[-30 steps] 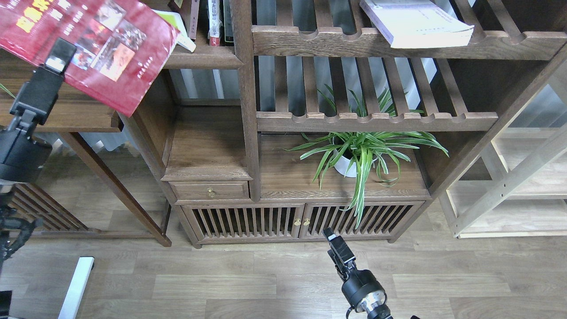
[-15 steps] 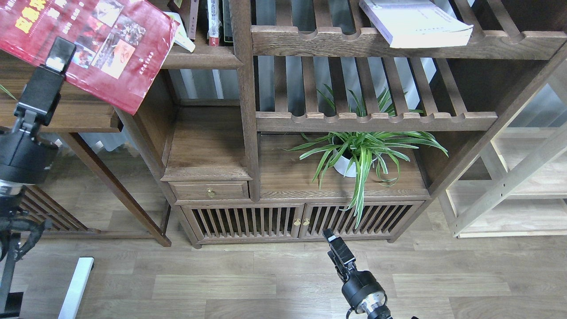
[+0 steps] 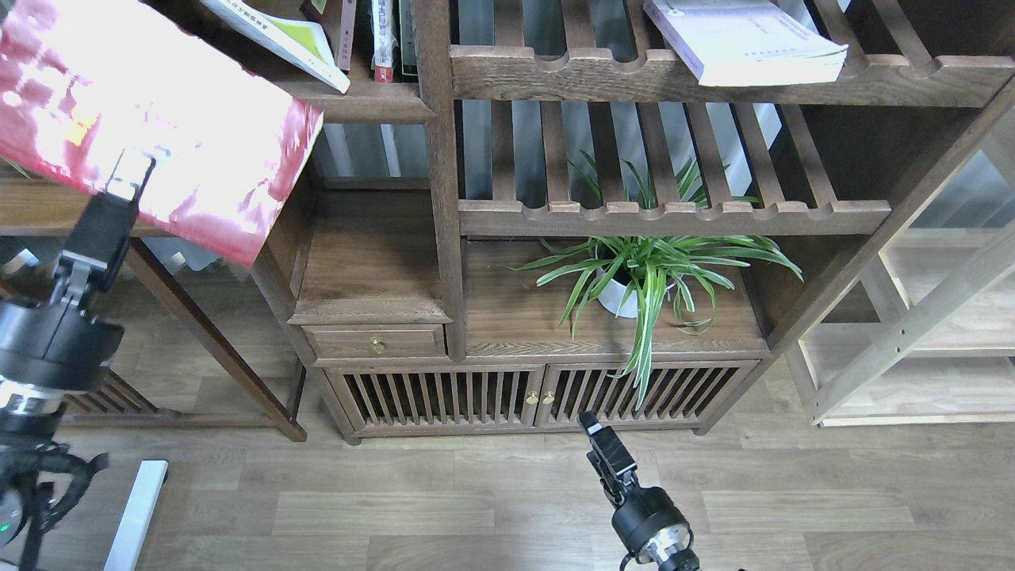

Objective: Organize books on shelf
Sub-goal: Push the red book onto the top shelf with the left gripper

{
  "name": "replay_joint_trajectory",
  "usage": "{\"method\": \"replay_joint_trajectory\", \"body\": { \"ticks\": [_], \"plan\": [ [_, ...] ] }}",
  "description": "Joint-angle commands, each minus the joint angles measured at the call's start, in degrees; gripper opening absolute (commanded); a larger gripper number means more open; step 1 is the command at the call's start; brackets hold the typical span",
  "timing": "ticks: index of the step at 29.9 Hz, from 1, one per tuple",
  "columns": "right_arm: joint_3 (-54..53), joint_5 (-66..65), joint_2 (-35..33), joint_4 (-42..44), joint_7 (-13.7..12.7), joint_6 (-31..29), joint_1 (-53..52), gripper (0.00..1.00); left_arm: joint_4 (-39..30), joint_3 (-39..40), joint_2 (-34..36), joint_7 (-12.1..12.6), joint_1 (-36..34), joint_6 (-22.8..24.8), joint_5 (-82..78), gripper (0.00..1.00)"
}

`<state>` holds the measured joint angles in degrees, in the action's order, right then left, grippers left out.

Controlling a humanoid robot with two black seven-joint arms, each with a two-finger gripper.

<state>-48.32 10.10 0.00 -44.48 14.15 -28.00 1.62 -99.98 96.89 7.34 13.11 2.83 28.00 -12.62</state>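
Observation:
My left gripper (image 3: 131, 170) is shut on the lower edge of the dark red book (image 3: 158, 127). The book hangs tilted in the air at the upper left, its cover washed out by glare. The yellow-green book (image 3: 277, 36) lies slanted on the solid dark shelf (image 3: 373, 107) at the top, beside several upright books (image 3: 384, 36). The thick white book (image 3: 745, 40) lies on the slatted rack at the top right. My right gripper (image 3: 595, 428) is low over the floor in front of the cabinet doors, empty; its fingers cannot be told apart.
A potted spider plant (image 3: 642, 274) stands on the cabinet top. A slatted rack (image 3: 674, 214) hangs above it. A side table (image 3: 47, 210) stands at the left, under the red book. A pale wooden rack (image 3: 912, 333) stands at the right.
My left gripper and the red book have dropped lower and moved slightly right. The book has tilted so its cover glares, uncovering the yellow-green book on the shelf. The right arm has not moved.

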Motion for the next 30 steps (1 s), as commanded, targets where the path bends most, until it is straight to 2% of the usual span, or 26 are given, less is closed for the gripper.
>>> {"method": "replay_joint_trajectory", "body": {
  "ticks": [1,7,12,16,23,30],
  "plan": [
    [0.1,0.0,0.0,0.0,0.0,0.0,0.2,1.00,-0.7,0.4,4.3,0.1,2.0,0.0,-2.3,0.04],
    [0.1,0.0,0.0,0.1,0.0,0.0,0.2,1.00,-1.2,6.1,6.1,0.8,2.5,0.0,-4.7,0.04],
    [0.1,-0.2,0.0,0.2,0.0,0.0,0.2,1.00,-1.3,7.7,6.2,0.9,2.3,0.0,-4.8,0.04],
    [0.1,-0.2,0.0,0.2,0.0,0.0,0.2,1.00,-0.9,7.6,8.9,3.1,1.1,0.0,-4.9,0.04],
    [0.1,-0.2,0.0,0.2,0.0,0.0,0.2,1.00,0.8,6.6,11.2,4.0,-5.8,0.0,-4.8,0.05],
    [0.1,-0.2,0.0,-0.2,0.0,0.0,0.5,1.00,2.4,5.4,11.2,7.7,-13.6,0.0,-4.4,0.05]
  ]
}}
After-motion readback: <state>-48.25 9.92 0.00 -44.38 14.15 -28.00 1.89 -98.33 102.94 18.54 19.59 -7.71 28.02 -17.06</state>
